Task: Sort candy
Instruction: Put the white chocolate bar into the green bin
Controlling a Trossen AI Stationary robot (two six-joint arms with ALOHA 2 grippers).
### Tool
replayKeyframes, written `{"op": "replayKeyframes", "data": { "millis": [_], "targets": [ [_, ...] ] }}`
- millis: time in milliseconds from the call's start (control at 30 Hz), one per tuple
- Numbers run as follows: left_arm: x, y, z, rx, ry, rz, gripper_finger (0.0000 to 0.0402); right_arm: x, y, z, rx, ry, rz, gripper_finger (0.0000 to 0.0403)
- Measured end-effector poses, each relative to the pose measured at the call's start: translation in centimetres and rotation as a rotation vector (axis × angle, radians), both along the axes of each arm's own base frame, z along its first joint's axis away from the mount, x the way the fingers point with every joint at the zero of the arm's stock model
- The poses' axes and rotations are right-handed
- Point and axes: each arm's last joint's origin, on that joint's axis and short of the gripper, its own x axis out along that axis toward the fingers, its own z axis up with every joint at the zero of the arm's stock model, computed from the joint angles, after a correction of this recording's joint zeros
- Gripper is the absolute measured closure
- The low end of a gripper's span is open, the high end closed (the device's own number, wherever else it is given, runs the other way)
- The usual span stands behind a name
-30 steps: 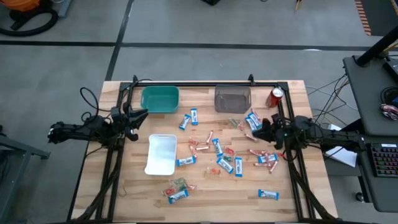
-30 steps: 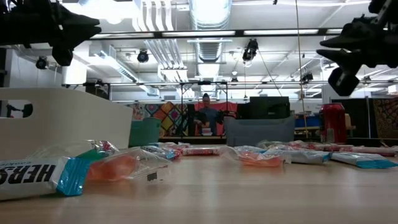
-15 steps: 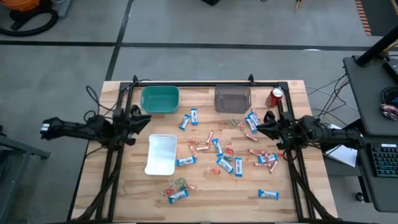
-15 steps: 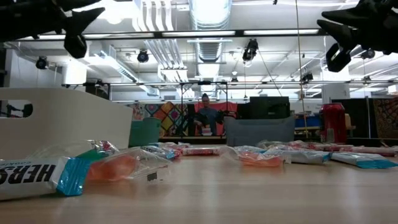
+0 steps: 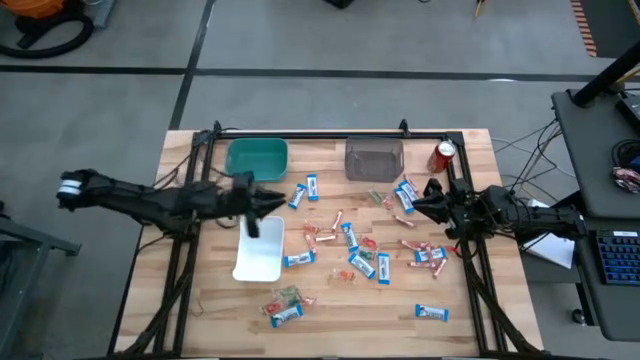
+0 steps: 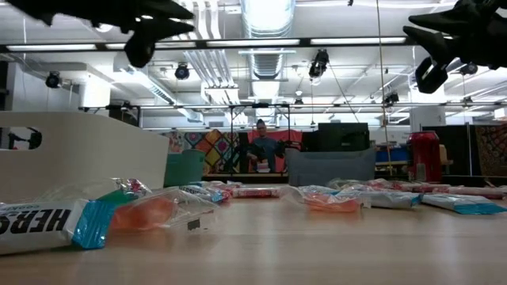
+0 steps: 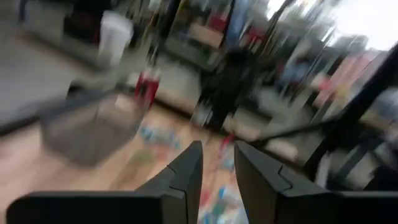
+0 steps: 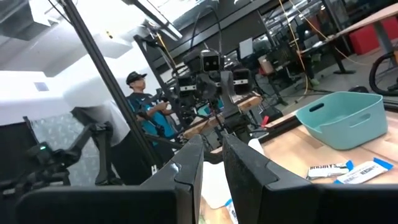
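The left wrist view is blurred. Left gripper point(image 5: 275, 203) hovers above the white tray point(image 5: 262, 256), nearly clenched; right gripper point(image 5: 418, 203) (nearly clenched, empty) waits beside the scattered candy point(image 5: 352, 249)

"HERS" on blue-and-white bar point(image 6: 47, 226) wrapper

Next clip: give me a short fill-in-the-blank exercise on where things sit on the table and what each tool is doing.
1. The left tool hangs above the far end of the ____ tray.
2. The red soda can stands beside the ____ bin.
3. The green bin holds ____ candy.
4. The right tool, at the table's right edge, holds ____.

Missing words: white; grey; no; nothing
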Motion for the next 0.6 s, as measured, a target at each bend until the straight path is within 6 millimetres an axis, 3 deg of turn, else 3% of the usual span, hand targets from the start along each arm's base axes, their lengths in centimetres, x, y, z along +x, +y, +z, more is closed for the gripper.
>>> {"op": "replayKeyframes", "data": {
  "millis": [133, 367, 600],
  "targets": [
    [3.4, -0.2, 0.3, -0.041, 0.228, 0.065, 0.0325, 0.0, 0.0, 0.0, 0.105, 0.004, 0.027, 0.0346],
    [8.9, -0.7, -0.9, -0.059, 0.613, 0.141, 0.0325, 0.0, 0.0, 0.0, 0.116, 0.004, 0.030, 0.0346],
    [12.7, -1.0, -2.0, -0.030, 0.837, 0.161, 0.0325, 0.0, 0.0, 0.0, 0.106, 0.004, 0.026, 0.0346]
  ]
}}
